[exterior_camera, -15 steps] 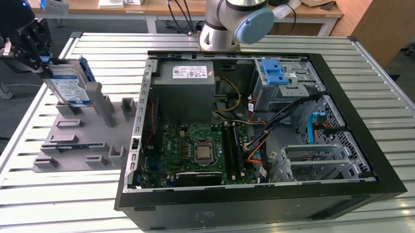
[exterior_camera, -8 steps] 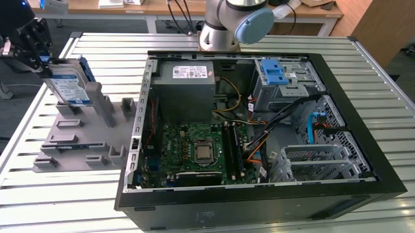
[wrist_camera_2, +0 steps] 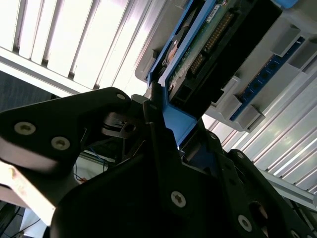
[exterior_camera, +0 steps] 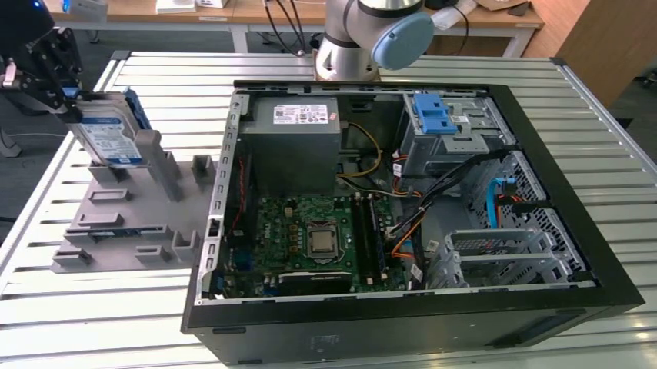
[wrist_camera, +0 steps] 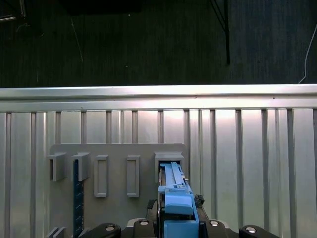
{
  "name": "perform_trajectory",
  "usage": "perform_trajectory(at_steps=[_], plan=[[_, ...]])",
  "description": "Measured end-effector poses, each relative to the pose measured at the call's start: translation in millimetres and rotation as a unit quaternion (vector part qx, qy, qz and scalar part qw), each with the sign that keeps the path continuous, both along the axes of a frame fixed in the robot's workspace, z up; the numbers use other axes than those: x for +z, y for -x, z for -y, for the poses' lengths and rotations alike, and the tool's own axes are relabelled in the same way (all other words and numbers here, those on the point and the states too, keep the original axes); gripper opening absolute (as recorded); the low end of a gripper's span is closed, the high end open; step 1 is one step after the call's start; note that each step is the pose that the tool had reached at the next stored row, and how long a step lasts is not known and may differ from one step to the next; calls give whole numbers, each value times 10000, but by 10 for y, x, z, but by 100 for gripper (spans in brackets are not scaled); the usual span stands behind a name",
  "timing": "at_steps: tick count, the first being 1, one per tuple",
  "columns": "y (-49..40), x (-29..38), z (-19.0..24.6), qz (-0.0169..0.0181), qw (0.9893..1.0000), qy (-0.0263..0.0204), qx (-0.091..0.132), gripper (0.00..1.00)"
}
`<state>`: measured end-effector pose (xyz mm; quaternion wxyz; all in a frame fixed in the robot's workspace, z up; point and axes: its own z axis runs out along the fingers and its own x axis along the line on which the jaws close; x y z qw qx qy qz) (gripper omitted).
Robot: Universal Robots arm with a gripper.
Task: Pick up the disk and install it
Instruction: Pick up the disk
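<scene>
Disk upright in grey rack — gripper tight around it — computer case alongside.

My disk stands on edge, silver-grey with a white-and-blue label and a blue frame. Its lower end is at the grey rack on the exterior view's left, and my gripper pinches its upper edge.
</scene>
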<state>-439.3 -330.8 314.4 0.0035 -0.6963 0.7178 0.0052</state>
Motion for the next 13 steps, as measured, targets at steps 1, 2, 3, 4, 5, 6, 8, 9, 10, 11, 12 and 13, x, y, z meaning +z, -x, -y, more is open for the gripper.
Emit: perform_trajectory(at_steps=[1,2,3,4,5,6,8,9,10,11,12,13], plan=[[0,2,0,0,10000,0,0,36],[0,4,0,0,10000,0,0,36],[0,6,-1,0,10000,0,0,36],[0,8,-1,0,10000,0,0,36],[0,10,-1,0,10000,0,0,36],[0,12,-1,0,10000,0,0,36],[0,16,-1,0,10000,0,0,36],[0,18,-1,0,10000,0,0,36],[0,20,-1,0,10000,0,0,36],[0,22,-1,0,10000,0,0,36],[0,24,-1,0,10000,0,0,36],[0,26,-1,0,10000,0,0,36]])
